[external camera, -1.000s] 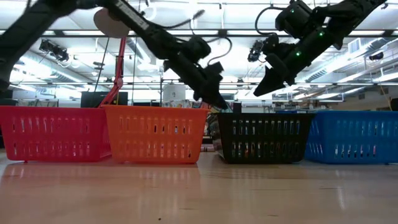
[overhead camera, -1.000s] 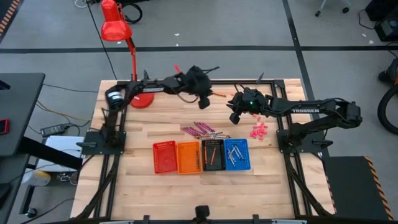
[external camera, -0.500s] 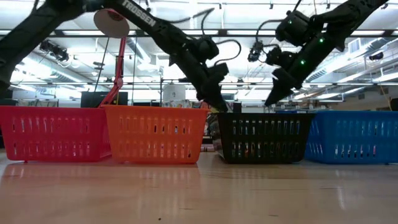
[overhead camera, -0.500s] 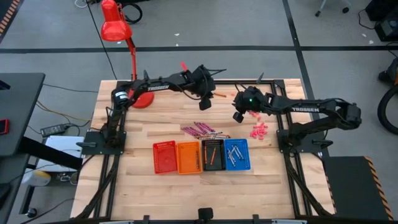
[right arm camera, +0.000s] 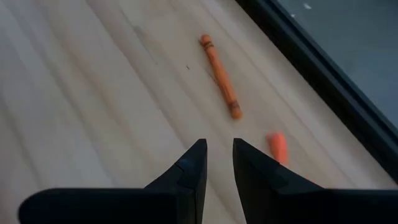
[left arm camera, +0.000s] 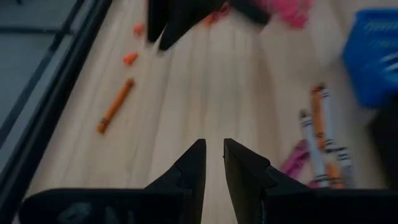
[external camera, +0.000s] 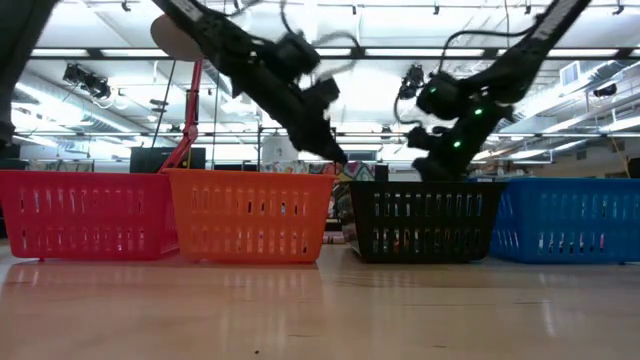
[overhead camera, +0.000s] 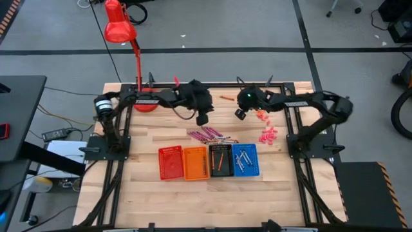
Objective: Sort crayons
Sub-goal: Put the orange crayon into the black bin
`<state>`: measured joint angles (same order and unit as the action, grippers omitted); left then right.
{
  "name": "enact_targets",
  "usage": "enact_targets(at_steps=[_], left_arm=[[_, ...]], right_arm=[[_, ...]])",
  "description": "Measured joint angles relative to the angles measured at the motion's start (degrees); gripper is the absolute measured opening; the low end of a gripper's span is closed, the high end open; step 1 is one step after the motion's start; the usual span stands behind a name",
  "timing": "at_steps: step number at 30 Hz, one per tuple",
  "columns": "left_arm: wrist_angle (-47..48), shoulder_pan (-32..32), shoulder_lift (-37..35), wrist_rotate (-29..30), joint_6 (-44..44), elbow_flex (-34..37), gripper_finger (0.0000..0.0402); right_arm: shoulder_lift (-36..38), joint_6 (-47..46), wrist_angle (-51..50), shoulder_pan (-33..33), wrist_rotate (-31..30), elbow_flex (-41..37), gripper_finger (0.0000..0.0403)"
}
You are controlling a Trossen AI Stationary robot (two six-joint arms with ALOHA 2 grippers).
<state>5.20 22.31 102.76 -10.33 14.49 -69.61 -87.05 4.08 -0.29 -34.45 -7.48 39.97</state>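
Note:
Loose crayons (overhead camera: 206, 135) in purple, orange and grey lie in a heap on the table, just beyond four small baskets. My left gripper (overhead camera: 201, 119) hovers over bare wood just beyond the heap, fingers a little apart with nothing between them (left arm camera: 214, 149). My right gripper (overhead camera: 239, 114) hangs to its right, also narrowly open and empty (right arm camera: 217, 152). A single orange crayon (right arm camera: 221, 76) lies flat on the table in front of the right gripper, near the far edge, with a short orange stub (right arm camera: 278, 146) beside it.
Red (overhead camera: 170, 162), orange (overhead camera: 194, 162), black (overhead camera: 220, 160) and blue (overhead camera: 244, 159) baskets stand in a row near the middle; the black and blue ones hold crayons. Pink bits (overhead camera: 267, 134) lie at the right. A red lamp (overhead camera: 121, 29) stands at the far left corner.
My left gripper has drawn back toward the table's near edge, closer to the crayon heap. My right gripper has sunk toward the table and shifted toward the far edge and the single orange crayon. Neither gap has changed.

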Motion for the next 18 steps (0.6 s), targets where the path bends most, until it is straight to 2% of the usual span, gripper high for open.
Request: enact_targets(at_steps=[3,9,18], left_arm=[[-4.1,-1.0,-3.4,-0.1,-1.0,4.6,0.0066],[-10.9,-1.7,-5.9,0.9,-4.4,12.3,0.0066],[-13.2,-2.0,-5.8,1.1,-8.0,16.9,0.0066]], right_arm=[[-4.9,1.9,0.0,-1.0,1.5,3.9,0.0082],[-12.4,3.1,-2.6,-3.3,3.6,11.9,0.0082],[-19.2,6.0,-5.6,-3.5,5.7,19.0,0.0087]])
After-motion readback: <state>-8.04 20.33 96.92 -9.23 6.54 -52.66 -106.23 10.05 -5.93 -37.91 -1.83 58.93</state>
